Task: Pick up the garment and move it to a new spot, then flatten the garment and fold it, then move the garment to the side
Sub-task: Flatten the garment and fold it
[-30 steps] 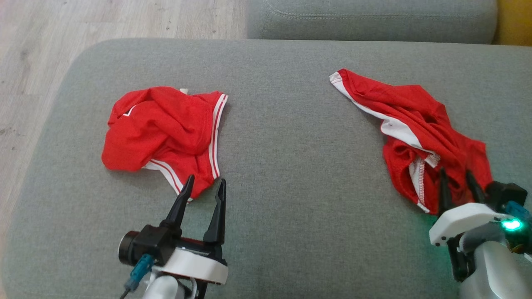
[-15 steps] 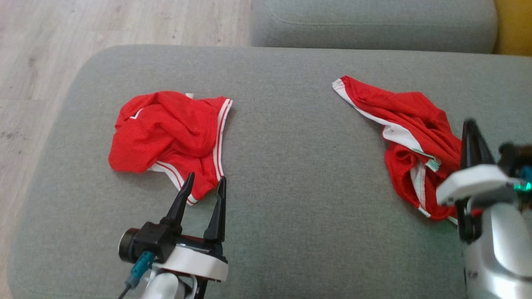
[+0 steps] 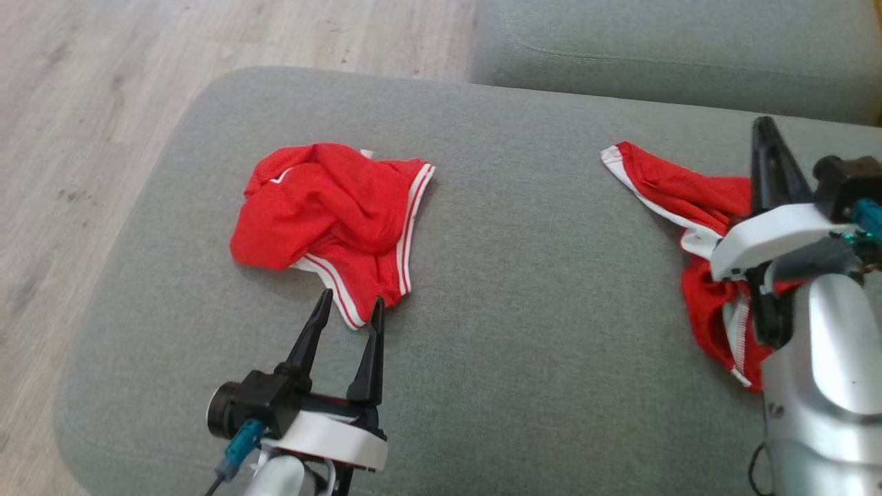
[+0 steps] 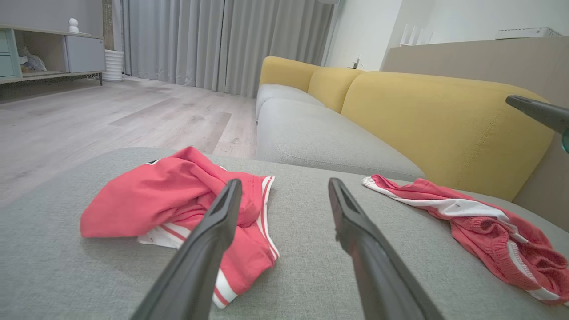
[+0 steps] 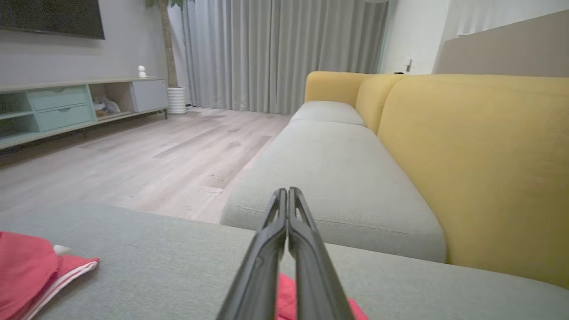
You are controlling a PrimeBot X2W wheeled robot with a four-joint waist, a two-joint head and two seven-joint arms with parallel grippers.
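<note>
Risk: the right gripper (image 3: pixel 763 131) points nearly level, its two dark fingers pressed together, in front of the crumpled red garment with a white side stripe (image 3: pixel 679 182) lying at the right edge of the grey fabric sofa cushion (image 3: pixel 524 289). No cloth shows at the tips, so the pinch may be empty and a lift would leave the garment behind.

The left gripper (image 3: pixel 351 300) is spread wide and holds nothing, its tips just beside a second bunched red garment with white piping (image 3: pixel 324 200), nearer the left edge.
</note>
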